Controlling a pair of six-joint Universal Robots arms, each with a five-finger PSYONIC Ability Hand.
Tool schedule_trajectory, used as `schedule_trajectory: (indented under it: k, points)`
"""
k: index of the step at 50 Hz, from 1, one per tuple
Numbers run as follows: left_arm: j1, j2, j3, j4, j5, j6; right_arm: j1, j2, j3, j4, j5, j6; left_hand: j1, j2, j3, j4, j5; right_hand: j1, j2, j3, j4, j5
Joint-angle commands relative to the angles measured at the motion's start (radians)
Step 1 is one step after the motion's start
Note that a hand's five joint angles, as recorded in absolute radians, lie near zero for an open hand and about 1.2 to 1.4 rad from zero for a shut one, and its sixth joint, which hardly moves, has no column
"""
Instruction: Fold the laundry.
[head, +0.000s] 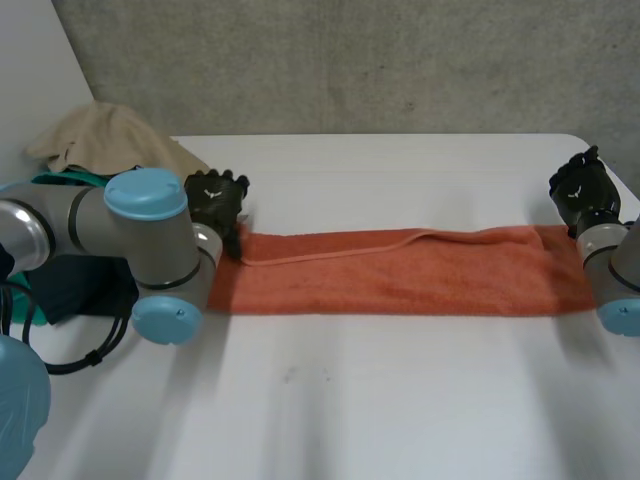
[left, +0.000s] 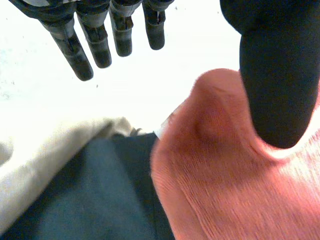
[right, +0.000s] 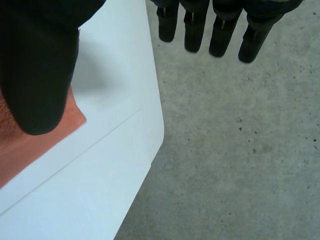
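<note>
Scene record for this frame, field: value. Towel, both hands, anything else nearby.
towel: orange towel, a long flat strip across the white table
left hand: at the strip's left end, fingers straight, thumb on the cloth, open
right hand: at the strip's right end by the table corner, fingers straight, thumb over the towel's corner, open
other: beige cloth and dark cloth beside the towel's left end

A bare robot lab: grey concrete floor (head: 380, 60) behind the white table (head: 400, 400), concrete floor (right: 240, 150) beside it.
</note>
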Motion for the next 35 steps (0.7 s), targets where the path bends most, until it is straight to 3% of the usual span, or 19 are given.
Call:
schedule_trajectory:
  k: [1,7,11,16,21,25,35]
  points:
    - [-0.056,0.108,-0.015,-0.002,0.009,-0.001,-0.004,-0.131,0.043,0.071,0.032,0.183,-0.03,-0.055,-0.057,-0.05,-0.049,-0.059,-0.057,-0.061,-0.064,-0.057]
    - [-0.053,0.229,-0.132,0.004,0.013,0.005,-0.033,-0.34,0.118,0.288,0.013,0.385,-0.033,-0.058,-0.06,-0.053,-0.052,-0.059,-0.057,-0.061,-0.064,-0.057]
    - [-0.053,0.271,-0.202,0.021,0.026,0.007,-0.109,-0.409,0.181,0.445,-0.06,0.45,-0.033,-0.058,-0.06,-0.053,-0.052,-0.059,-0.057,-0.061,-0.064,-0.057]
    - [-0.054,0.242,-0.254,0.05,0.142,0.015,-0.159,-0.418,0.271,0.579,-0.174,0.444,-0.013,-0.037,-0.04,-0.033,-0.031,-0.059,-0.057,-0.061,-0.064,-0.057]
    - [-0.045,0.137,-0.23,0.056,0.208,0.051,-0.191,-0.418,0.336,0.542,-0.192,0.442,0.011,-0.014,-0.016,-0.009,-0.008,-0.059,-0.057,-0.061,-0.064,-0.057]
    - [-0.028,0.076,-0.163,0.065,0.213,0.13,-0.195,-0.414,0.359,0.504,-0.191,0.442,0.02,-0.005,-0.007,0.0,0.001,0.051,0.053,0.049,0.046,0.053]
    - [-0.001,-0.088,0.011,0.067,0.216,0.242,-0.193,-0.406,0.376,0.45,-0.189,0.444,0.075,0.051,0.048,0.056,0.057,0.059,0.062,0.058,0.055,0.062]
